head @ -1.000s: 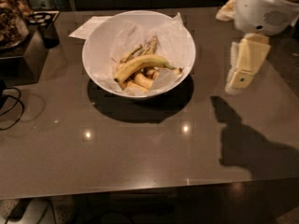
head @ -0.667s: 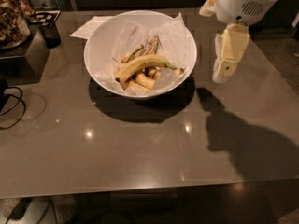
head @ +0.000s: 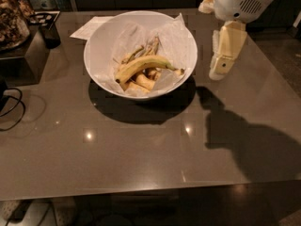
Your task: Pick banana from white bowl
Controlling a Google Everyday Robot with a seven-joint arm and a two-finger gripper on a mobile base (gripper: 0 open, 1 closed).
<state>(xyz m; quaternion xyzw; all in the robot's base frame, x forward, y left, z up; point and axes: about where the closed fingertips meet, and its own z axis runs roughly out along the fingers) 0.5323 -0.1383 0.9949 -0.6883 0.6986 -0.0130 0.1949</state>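
The banana (head: 141,66) is long, yellow and curved, and lies across the middle of the white bowl (head: 99,41) on top of smaller brown-spotted pieces and crinkled white paper. The bowl stands on the dark grey table, at the back centre. My gripper (head: 219,72) hangs from the white arm head at the upper right. It points down just right of the bowl's rim, above the table and outside the bowl. It touches neither the banana nor the bowl and holds nothing.
A flat white paper sheet (head: 90,28) lies behind the bowl at the left. A dark box (head: 49,33) and a cluttered tray (head: 11,20) stand at the far left, with black cables (head: 10,105) beside them. The table's front edge (head: 141,191) runs along the bottom.
My gripper has moved left and slightly up, from well right of the bowl to just beside its right rim. The bowl and banana have not moved.
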